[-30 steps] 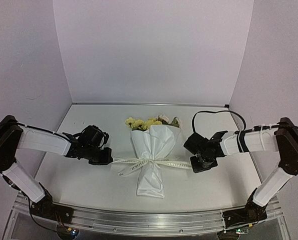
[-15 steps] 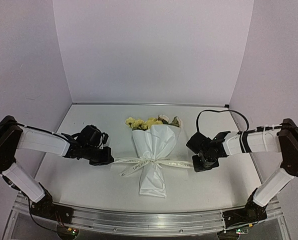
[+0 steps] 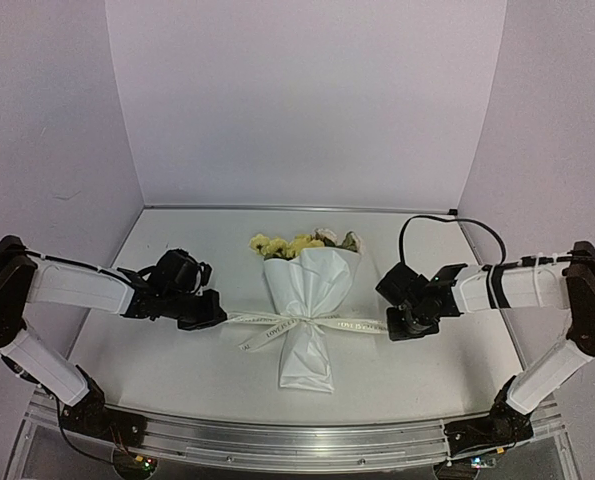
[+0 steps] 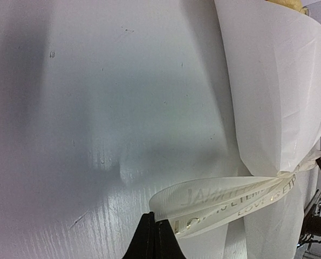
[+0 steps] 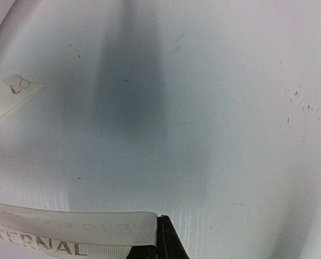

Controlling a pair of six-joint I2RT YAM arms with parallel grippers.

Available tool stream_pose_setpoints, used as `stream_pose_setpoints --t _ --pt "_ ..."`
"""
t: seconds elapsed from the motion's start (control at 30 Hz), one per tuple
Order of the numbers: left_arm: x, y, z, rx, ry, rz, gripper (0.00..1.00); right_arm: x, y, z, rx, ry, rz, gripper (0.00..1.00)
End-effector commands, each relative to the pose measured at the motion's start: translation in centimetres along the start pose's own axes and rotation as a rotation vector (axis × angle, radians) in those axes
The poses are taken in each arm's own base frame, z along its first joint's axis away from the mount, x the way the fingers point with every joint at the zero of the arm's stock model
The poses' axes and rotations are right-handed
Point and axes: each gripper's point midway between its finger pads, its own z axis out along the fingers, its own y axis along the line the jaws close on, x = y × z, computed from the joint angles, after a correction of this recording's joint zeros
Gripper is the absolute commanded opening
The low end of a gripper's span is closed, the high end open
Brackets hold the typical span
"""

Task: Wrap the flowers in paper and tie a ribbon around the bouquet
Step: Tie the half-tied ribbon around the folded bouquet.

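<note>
The bouquet (image 3: 306,300) lies at mid-table, a white paper (image 3: 310,282) cone with yellow and cream flowers (image 3: 295,244) at its far end. The cream lettered ribbon (image 3: 352,325) crosses the cone's narrow waist, where it is knotted, and stretches out to both sides. My left gripper (image 3: 220,318) is shut on the ribbon's left loop (image 4: 219,198), its tips (image 4: 155,233) pinched together. My right gripper (image 3: 387,326) is shut on the ribbon's right end (image 5: 74,233), its tips (image 5: 163,240) closed. The stems are hidden inside the paper (image 4: 279,91).
A loose ribbon tail (image 3: 252,342) lies on the table left of the cone; a ribbon end (image 5: 12,90) also shows in the right wrist view. White walls (image 3: 297,100) enclose the back and sides. A black cable (image 3: 447,222) arcs over the right arm.
Both arms have risen slightly, still holding the ribbon ends. The ribbon stays stretched across the cone, which has barely shifted.
</note>
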Motion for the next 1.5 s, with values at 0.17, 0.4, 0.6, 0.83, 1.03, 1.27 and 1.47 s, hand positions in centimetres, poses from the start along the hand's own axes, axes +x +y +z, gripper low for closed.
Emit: stream_pose_setpoints --t 0.17,0.4,0.6,0.83,1.03,1.27,1.47 --pt "-1.3 4.8 -1.4 -0.177 -0.12 -0.122 0.0 1.6 -6.6 -0.8 0.225 -0.023 0.055 0.0" --pt "-1.4 4.8 -1.6 -0.183 -0.127 -0.139 0.0 1.7 -7.1 -1.2 0.224 -0.042 0.076 0.0" --pt "-1.2 5.5 -2.1 -0.2 -0.146 -0.174 0.0 2.0 -7.0 -1.2 0.212 -0.03 0.071 0.0" --pt "-0.2 7.2 -2.6 -0.248 -0.155 -0.221 0.0 3.1 -8.1 -0.9 0.25 -0.023 0.067 0.0" --pt "0.6 8.6 -2.9 -0.245 -0.151 -0.286 0.0 4.6 -9.6 -0.6 0.293 0.002 0.089 0.0" --pt "-0.2 8.7 -3.7 -0.214 -0.169 -0.286 0.0 5.6 -9.9 -0.7 0.282 0.032 0.098 0.0" --pt "-0.3 8.2 -3.7 -0.195 -0.163 -0.262 0.0 6.7 -9.5 -0.4 0.255 0.068 0.084 0.0"
